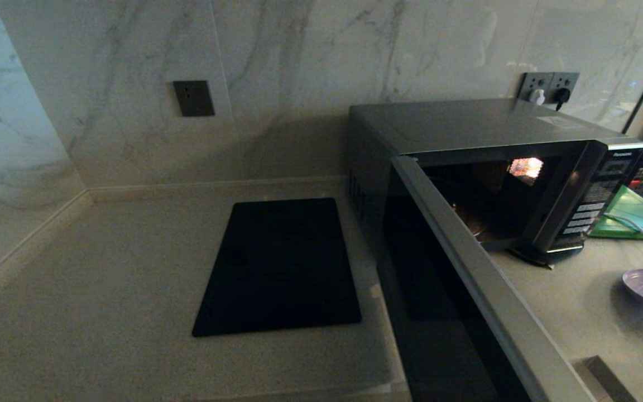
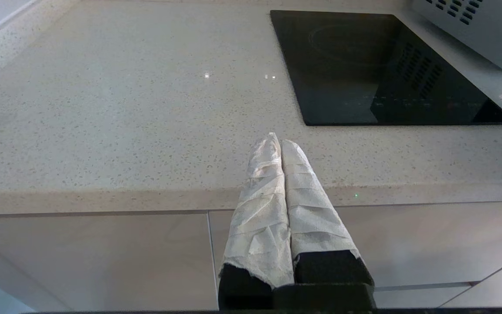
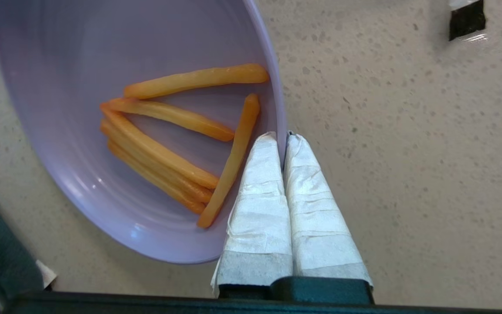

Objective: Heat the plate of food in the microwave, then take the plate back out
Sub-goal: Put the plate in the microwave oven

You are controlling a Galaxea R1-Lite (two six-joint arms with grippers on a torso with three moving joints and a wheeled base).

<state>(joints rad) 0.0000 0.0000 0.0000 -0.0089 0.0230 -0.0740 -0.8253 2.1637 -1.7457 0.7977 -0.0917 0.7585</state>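
Right gripper (image 3: 282, 136): clamped on the rim of the plate of food (image 3: 59, 109), 1 wrapped finger inside the rim, the other outside, pressed together with only the thin rim between.
Right fingers (image 3: 257, 192): covered in white tape, tips level with the plate edge.
Food (image 3: 168, 144): several thin orange-yellow sticks lying in the lavender plate, 1 stick just beside the inner finger.
Plate position: seen in the head view at the far right of the countertop (image 1: 567, 312), in front of the microwave (image 1: 466, 128) and well apart from its opening; cannot tell if resting on the stone or lifted a little.
Microwave door (image 1: 466, 290): swung wide open toward the camera, black glass facing left.
Microwave cavity (image 1: 489, 195): dark, with a small bright glow at the back.
Button panel (image 1: 595, 195): on the right side of the cavity.
Green board (image 1: 637, 215): flat, just right of the microwave, a white cable lying across it.
Cooktop panel (image 1: 279, 268): flat black rectangle set in the counter, left of the microwave.
Wall sockets (image 1: 547, 86): behind the microwave, 2 plugs in.
Left gripper (image 2: 280, 141): parked in front of the counter edge, taped fingers together, holding nothing.
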